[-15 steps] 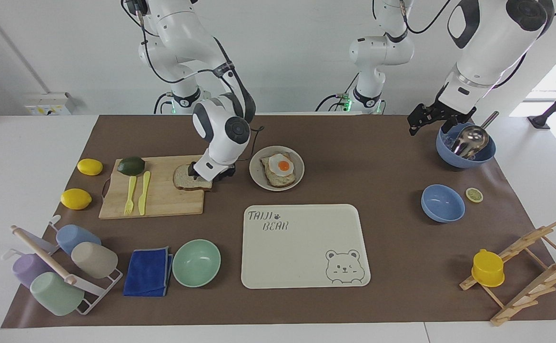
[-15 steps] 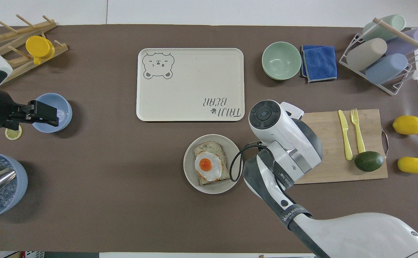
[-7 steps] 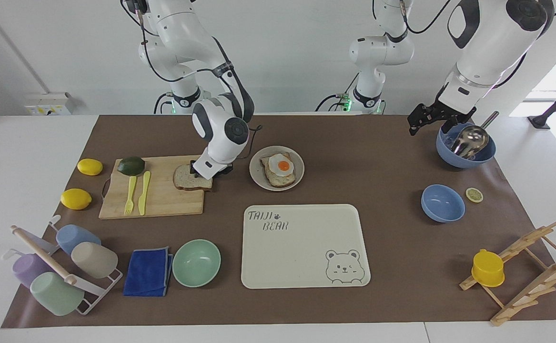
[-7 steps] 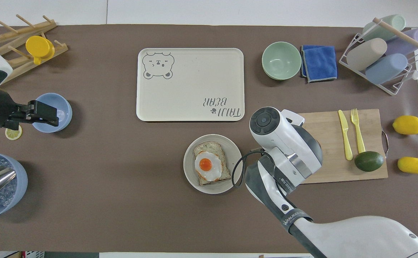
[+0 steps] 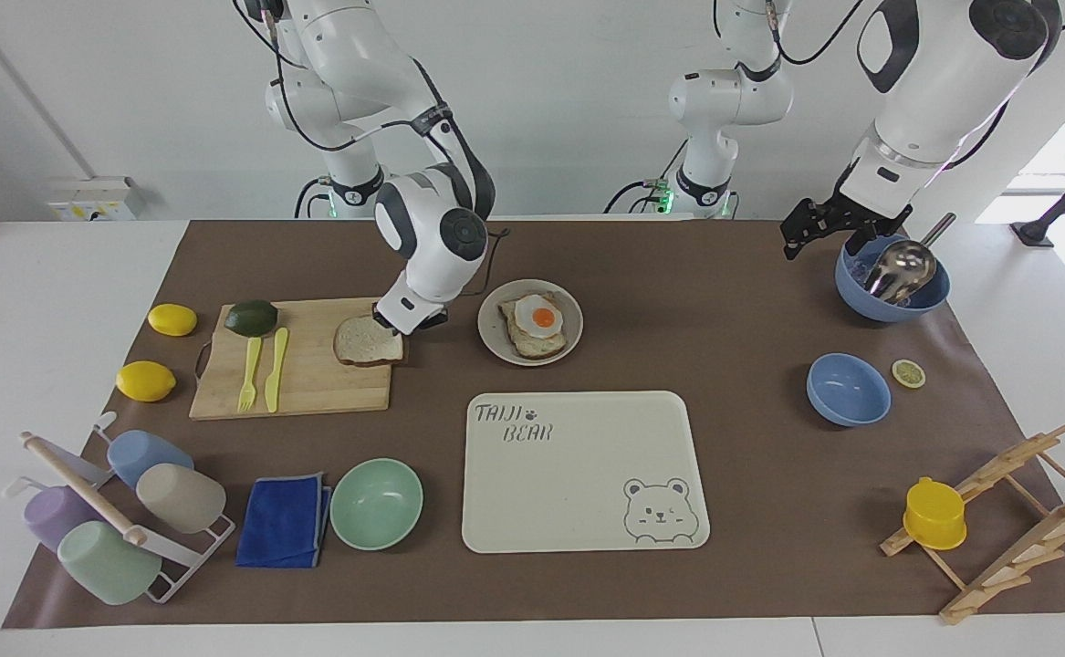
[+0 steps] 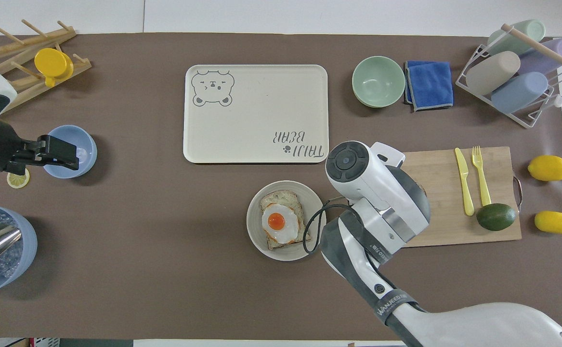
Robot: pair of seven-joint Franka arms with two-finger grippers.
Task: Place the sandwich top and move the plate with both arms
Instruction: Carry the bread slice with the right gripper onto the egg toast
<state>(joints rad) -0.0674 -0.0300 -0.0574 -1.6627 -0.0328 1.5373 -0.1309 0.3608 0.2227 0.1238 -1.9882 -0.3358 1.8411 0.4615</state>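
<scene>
Cutting board [image 5: 304,365]: toward the right arm's end of the table.
Bread slice [image 5: 366,341]: on the board's corner nearest the plate, one edge gripped.
Right gripper [image 5: 392,325]: clenched on the bread slice.
Plate [image 5: 494,339]: beside the board, carrying egg toast [image 5: 534,325].
Left gripper [image 5: 817,230]: released, over the table beside a blue bowl [image 5: 892,283], waiting.

Bare brown mat [image 5: 678,310] lies open between the round beige plate [image 5: 493,339] and the blue bowls [image 5: 848,391]. The wooden cutting board [image 5: 313,383] and cream bear tray [image 5: 578,484] flank the plate closely.
</scene>
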